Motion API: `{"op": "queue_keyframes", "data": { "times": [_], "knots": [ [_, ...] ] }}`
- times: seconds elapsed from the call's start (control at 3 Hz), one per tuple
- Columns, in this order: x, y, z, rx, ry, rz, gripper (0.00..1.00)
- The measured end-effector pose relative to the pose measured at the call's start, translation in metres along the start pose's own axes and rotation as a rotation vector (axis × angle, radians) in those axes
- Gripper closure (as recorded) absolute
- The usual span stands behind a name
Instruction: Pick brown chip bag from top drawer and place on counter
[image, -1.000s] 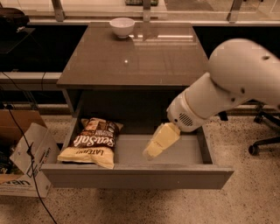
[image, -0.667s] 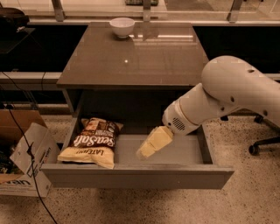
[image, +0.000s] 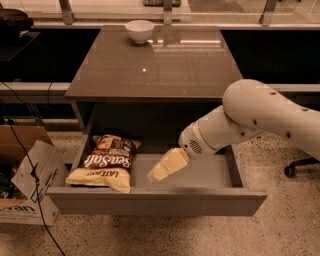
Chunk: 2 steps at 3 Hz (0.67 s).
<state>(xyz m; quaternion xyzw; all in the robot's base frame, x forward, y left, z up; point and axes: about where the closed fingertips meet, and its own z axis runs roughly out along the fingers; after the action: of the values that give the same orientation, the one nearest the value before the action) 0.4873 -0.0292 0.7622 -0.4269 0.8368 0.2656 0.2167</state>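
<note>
The brown chip bag (image: 106, 161) lies flat in the left part of the open top drawer (image: 155, 199), its dark brown end toward the back and its pale cream end toward the front. My gripper (image: 159, 173) hangs inside the drawer near its middle, pointing down-left, a short way right of the bag and apart from it. It holds nothing that I can see. The white arm (image: 250, 120) reaches in from the right. The glossy grey-brown counter (image: 155, 65) above the drawer reflects light.
A white bowl (image: 139, 30) stands at the back of the counter. A cardboard box (image: 25, 180) and black cables (image: 30, 165) sit on the floor at the left. A chair's wheeled base (image: 300, 167) shows at the right on the speckled floor.
The arm has swung left and the gripper has moved left inside the drawer, closer to the chip bag. The bag has not moved.
</note>
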Motion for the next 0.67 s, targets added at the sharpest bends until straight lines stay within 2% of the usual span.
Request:
{"op": "queue_keyframes", "data": {
  "times": [0.33, 0.67],
  "knots": [
    [-0.013, 0.005, 0.017, -0.031, -0.053, 0.003, 0.00],
    [-0.030, 0.010, 0.042, -0.084, -0.097, 0.011, 0.00]
  ]
}}
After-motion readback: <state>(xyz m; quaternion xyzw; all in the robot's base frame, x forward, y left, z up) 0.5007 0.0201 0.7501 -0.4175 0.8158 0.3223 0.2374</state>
